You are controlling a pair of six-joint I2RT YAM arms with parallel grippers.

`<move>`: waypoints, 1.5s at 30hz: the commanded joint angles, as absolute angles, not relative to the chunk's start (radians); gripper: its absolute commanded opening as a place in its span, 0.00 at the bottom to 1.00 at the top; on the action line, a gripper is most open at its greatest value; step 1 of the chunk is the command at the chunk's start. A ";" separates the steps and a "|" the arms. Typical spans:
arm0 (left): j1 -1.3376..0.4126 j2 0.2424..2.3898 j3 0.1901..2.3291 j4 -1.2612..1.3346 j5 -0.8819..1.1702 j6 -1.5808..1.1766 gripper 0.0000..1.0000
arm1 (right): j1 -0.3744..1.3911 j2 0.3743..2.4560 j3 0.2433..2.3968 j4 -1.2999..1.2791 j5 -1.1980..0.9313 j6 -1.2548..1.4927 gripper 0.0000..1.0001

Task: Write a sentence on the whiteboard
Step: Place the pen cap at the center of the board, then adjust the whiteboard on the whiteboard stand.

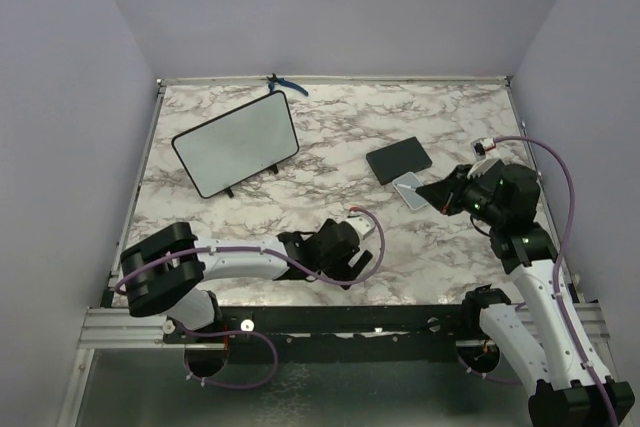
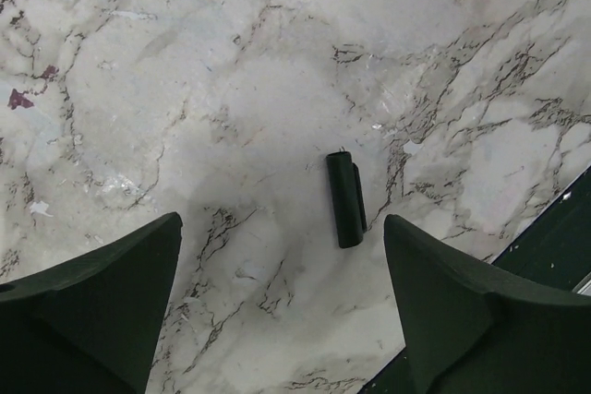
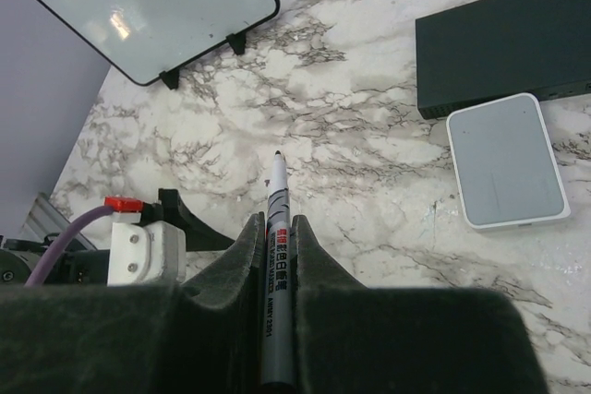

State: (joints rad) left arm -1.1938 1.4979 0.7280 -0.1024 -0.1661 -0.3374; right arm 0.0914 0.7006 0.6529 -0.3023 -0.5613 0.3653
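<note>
Black marker cap (image 2: 345, 198) lies beneath my wide-open left gripper (image 2: 282, 228), apparently set aside; my right gripper (image 3: 277, 228) clamps the bared marker (image 3: 277, 274) tip-forward, readied for the blank whiteboard (image 3: 148, 11).

Black cap (image 2: 345, 200) on marble worktop (image 2: 185, 89), just ahead of left tool (image 2: 282, 223). Grey eraser block (image 3: 506, 161) against black pad (image 3: 503, 43), ahead-right of right tool (image 3: 275, 228).

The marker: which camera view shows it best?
The right wrist view: the marker sits clamped in the right gripper, tip bare, label visible. In the top external view it is too small to make out. The left wrist view shows no marker, only a small black cylinder lying on the table.
</note>
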 commanded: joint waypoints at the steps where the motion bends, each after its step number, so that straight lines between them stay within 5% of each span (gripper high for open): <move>1: -1.166 1.419 0.757 -0.120 -0.161 -0.348 0.92 | 0.089 0.679 0.650 -0.302 -0.549 0.364 0.00; 13: -0.836 1.246 0.979 -0.342 -0.078 -0.230 0.94 | 0.089 0.680 0.649 -0.282 -0.542 0.377 0.00; 28: -0.131 1.091 1.108 -0.306 0.059 -0.299 0.96 | 0.127 0.677 0.610 -0.097 -0.504 0.439 0.00; 35: 0.131 1.062 1.075 -0.255 0.108 -0.361 0.96 | 0.386 0.784 0.632 0.065 -0.285 0.423 0.00; 40: 0.168 1.047 1.031 -0.194 -0.095 -0.403 0.98 | 0.612 0.925 0.669 0.217 -0.100 0.393 0.00; 45: 0.192 1.061 0.934 -0.067 -0.022 -0.483 0.98 | 0.647 1.103 0.757 0.329 -0.134 0.411 0.00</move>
